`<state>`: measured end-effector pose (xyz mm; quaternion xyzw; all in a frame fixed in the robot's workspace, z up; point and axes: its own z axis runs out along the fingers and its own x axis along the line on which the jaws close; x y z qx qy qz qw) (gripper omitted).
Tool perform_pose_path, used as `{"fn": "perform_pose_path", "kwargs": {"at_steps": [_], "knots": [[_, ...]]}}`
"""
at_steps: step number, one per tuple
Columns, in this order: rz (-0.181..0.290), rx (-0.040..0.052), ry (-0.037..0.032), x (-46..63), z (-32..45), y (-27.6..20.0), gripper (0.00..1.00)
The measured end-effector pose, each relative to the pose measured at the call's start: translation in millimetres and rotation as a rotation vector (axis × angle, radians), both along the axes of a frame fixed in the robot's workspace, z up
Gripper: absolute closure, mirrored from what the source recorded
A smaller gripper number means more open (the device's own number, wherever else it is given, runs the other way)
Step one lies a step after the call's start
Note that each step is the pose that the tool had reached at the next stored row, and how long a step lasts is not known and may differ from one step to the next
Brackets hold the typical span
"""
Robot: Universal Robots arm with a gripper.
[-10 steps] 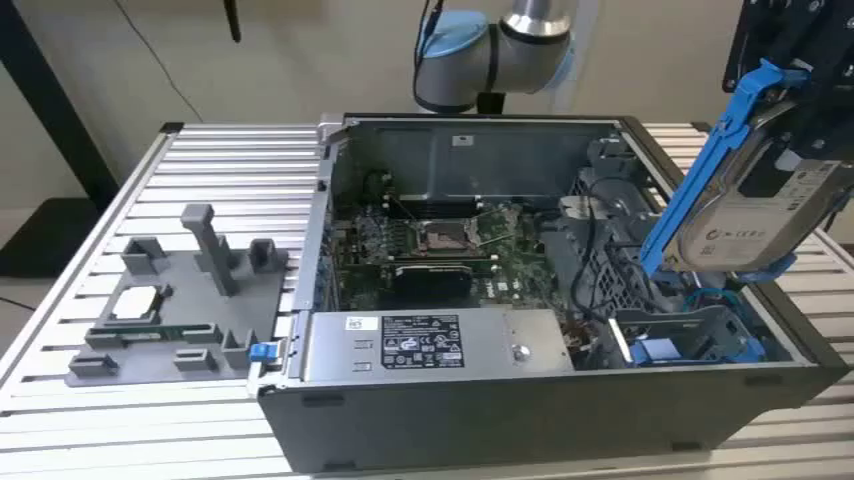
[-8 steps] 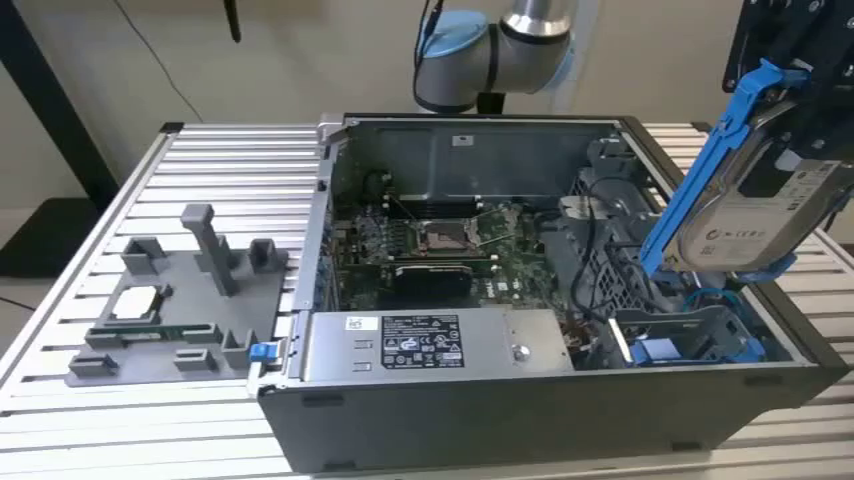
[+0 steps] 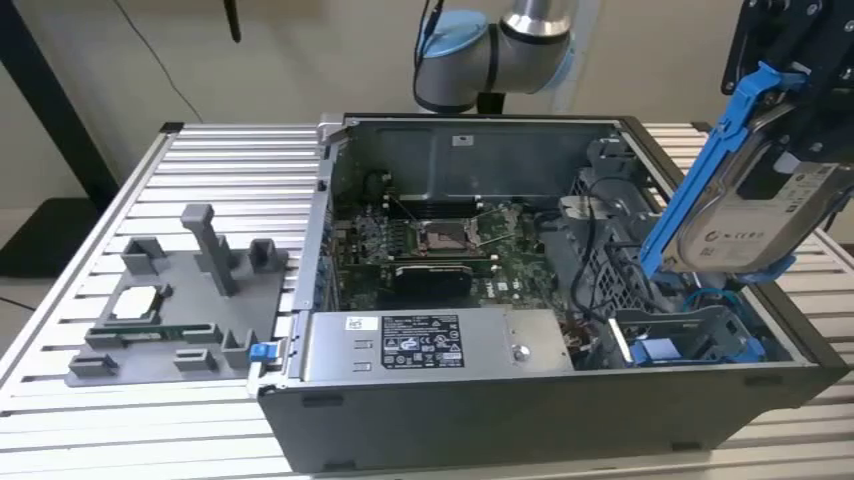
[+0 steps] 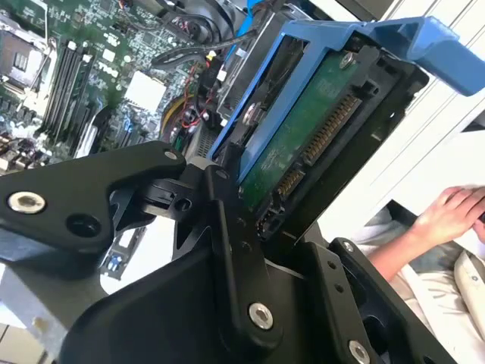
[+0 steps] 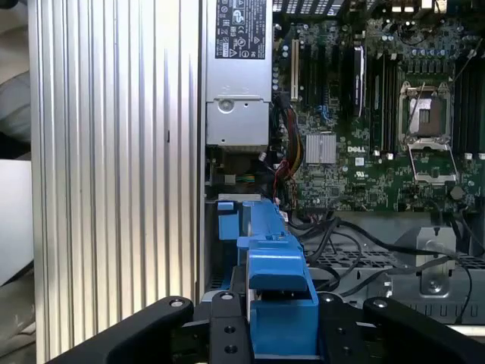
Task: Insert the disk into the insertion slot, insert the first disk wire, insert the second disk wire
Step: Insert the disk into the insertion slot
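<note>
While the hand (image 4: pixel 261 205) clamps one disk (image 3: pixel 754 220), it hangs tilted; one open case (image 3: pixel 534 420) lies below.

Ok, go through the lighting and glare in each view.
Exterior view: even light, inside the computer case shadowed, the disk well lit. Second wrist view: washed-out brightness behind the disk, the motherboard dimmer. First wrist view: the ribbed table gleams pale, the motherboard evenly lit.
</note>
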<state>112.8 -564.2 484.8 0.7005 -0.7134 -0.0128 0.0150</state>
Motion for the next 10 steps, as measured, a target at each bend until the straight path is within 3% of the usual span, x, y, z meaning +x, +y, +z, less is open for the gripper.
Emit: {"fn": "perform_pose_path", "kwargs": {"at_steps": [10], "knots": [[0.0,0.0003,0.0,0.0,-6.6,-1.2,1.0]]}}
